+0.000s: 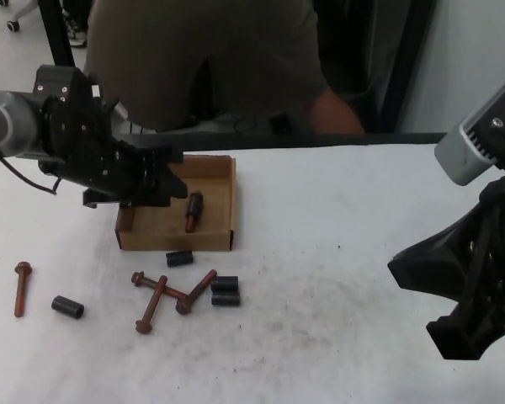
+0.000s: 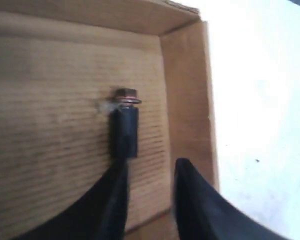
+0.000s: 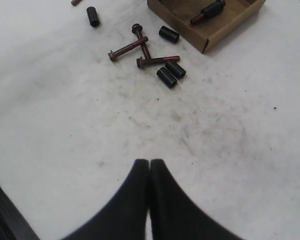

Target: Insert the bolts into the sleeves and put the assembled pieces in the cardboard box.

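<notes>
An assembled bolt-in-sleeve [image 2: 126, 127] lies on the floor of the cardboard box [image 2: 187, 100], bolt head toward the far wall. My left gripper [image 2: 151, 169] hovers open and empty just above it, over the box [image 1: 175, 240] and beside the assembled piece [image 1: 193, 210]. Three loose bolts [image 3: 127, 48] lie crossed in front of the box, with two black sleeves [image 3: 170, 73] side by side next to them. Another sleeve [image 1: 179, 258] rests against the box front. My right gripper [image 3: 149, 164] is shut, empty, above bare table at the near right.
A further bolt [image 1: 21, 289] and sleeve [image 1: 67, 307] lie apart at the near left of the white table [image 1: 337, 252]. The right arm [image 1: 467, 286] stands at the near right edge. A dark rail runs behind the box.
</notes>
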